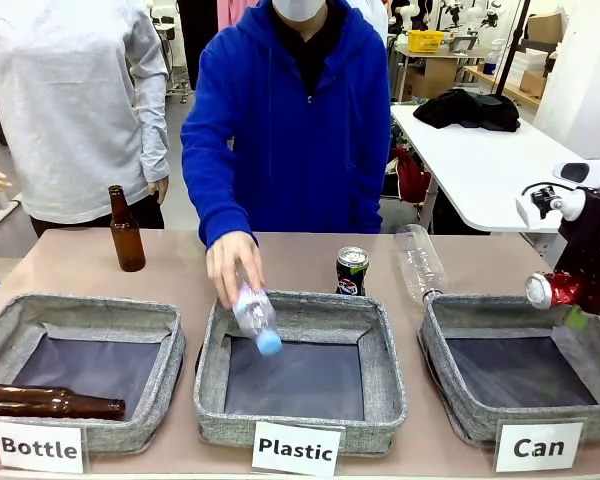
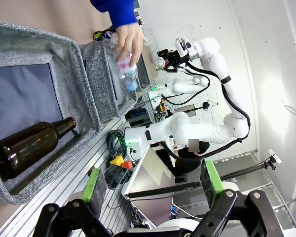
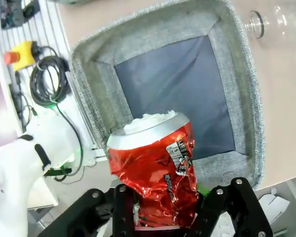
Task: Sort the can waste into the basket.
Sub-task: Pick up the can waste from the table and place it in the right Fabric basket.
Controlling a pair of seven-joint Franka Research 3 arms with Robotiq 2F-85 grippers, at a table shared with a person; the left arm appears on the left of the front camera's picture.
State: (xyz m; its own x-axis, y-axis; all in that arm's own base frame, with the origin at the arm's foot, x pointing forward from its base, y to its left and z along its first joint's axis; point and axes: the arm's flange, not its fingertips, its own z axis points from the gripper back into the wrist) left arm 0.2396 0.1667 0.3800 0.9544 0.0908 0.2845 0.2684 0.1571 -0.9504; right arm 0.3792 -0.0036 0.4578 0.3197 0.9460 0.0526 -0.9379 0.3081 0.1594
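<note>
right tool [image 1: 570, 297]: holding crushed red can [image 1: 548, 290] over basket [image 1: 450, 340] | left tool [image 2: 152, 180]: wide, empty | black can [image 1: 352, 271]: upright on table [image 1: 60, 262]

Left tool [image 2: 152, 180] gapes wide (right tool [image 1: 570, 300] aloft).

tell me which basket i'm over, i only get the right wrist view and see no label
Observer: The Can basket; a white label on its near side reads "Can".
Operator: what's left to sort
Observer: A black can stands upright on the table, just behind the Plastic basket.
Operator: anyone working near me
Observer: The person's hand holds a bottle cap-down over the Plastic basket, the next one along from yours.
</note>
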